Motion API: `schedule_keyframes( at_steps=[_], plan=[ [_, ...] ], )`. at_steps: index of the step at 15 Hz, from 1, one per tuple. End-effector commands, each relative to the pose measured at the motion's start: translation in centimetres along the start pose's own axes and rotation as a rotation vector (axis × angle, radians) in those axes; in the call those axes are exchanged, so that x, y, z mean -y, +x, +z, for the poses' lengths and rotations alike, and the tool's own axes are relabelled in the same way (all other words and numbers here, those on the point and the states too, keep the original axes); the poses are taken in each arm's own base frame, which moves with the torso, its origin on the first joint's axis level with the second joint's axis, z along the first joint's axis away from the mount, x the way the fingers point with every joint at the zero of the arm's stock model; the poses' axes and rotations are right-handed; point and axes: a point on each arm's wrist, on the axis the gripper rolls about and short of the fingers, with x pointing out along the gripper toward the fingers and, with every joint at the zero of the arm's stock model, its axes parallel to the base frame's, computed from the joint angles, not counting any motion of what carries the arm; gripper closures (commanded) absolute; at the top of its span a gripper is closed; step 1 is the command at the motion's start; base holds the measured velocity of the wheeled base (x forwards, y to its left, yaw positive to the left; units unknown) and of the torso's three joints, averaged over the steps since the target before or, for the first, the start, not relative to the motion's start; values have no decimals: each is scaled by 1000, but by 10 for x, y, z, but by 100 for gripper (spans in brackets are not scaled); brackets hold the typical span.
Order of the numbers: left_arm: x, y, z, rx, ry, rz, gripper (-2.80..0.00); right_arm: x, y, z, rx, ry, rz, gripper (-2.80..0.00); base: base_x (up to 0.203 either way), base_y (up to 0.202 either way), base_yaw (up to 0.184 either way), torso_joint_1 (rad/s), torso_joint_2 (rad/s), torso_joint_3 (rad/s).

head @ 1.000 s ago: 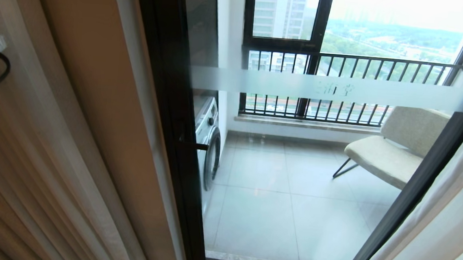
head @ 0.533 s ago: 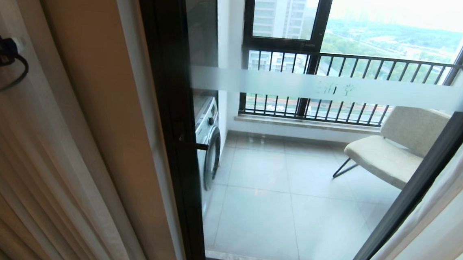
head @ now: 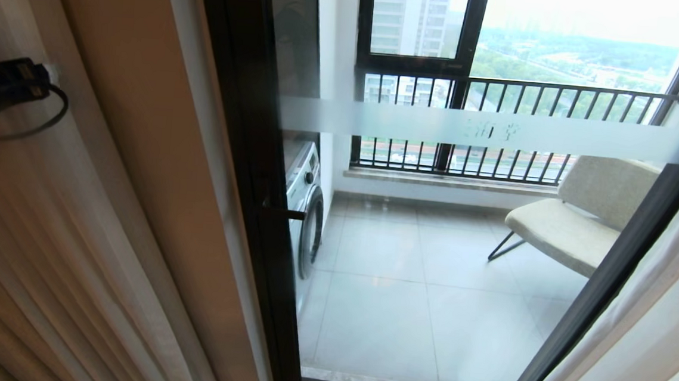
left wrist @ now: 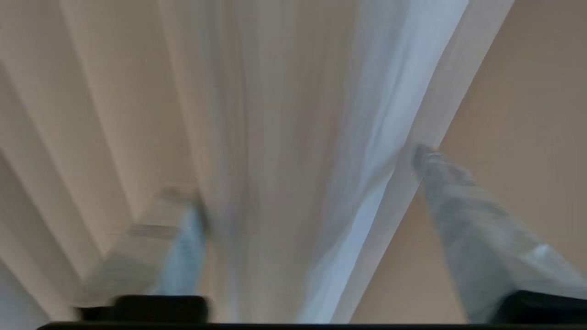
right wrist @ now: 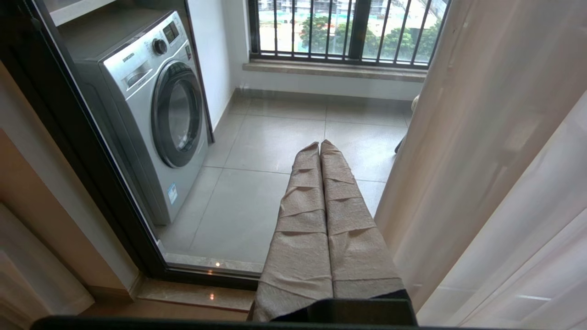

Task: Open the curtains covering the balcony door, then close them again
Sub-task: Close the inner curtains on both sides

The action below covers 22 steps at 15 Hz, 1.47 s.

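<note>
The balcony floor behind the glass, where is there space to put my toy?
The grey tiles are bare between the washing machine by the door frame and the beige chair on the other side, back to the barred window's sill. It's tight beside the chair, where sheer curtain hides the floor.

The left gripper (left wrist: 307,183) shows in the head view only as a dark wrist part and a cable loop cut by the picture's left edge, its fingers (left wrist: 463,211) out of sight there, and the left wrist view is smeared, so whether those spread fingers touch the curtains (left wrist: 284,137) cannot be told. The characters on the door (head: 431,251) stripe (head: 499,132) are too small to read. The chair (head: 577,213) is part hidden behind the door frame and the right sheer, and the washer (head: 305,212) is mostly hidden by the left frame.
</note>
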Motion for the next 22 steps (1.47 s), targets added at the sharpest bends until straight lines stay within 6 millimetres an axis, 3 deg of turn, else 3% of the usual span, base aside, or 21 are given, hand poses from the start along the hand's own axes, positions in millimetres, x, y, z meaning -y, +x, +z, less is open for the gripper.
schedule_keyframes(
  at_steps=[1, 11, 19, 22],
  plan=[
    [1, 8, -7, -13, 1, -4, 0, 0, 0, 0, 0, 0, 0, 0, 0, 0, 0, 0, 0, 0],
    [4, 26, -7, 65, -6, -25, 0, 0, 0, 0, 0, 0, 0, 0, 0, 0, 0, 0, 0, 0],
    [28, -1, 20, 128, -17, -112, 0, 0, 0, 0, 0, 0, 0, 0, 0, 0, 0, 0, 0, 0],
    [46, -23, 31, 153, -25, -171, 0, 0, 0, 0, 0, 0, 0, 0, 0, 0, 0, 0, 0, 0]
  ],
)
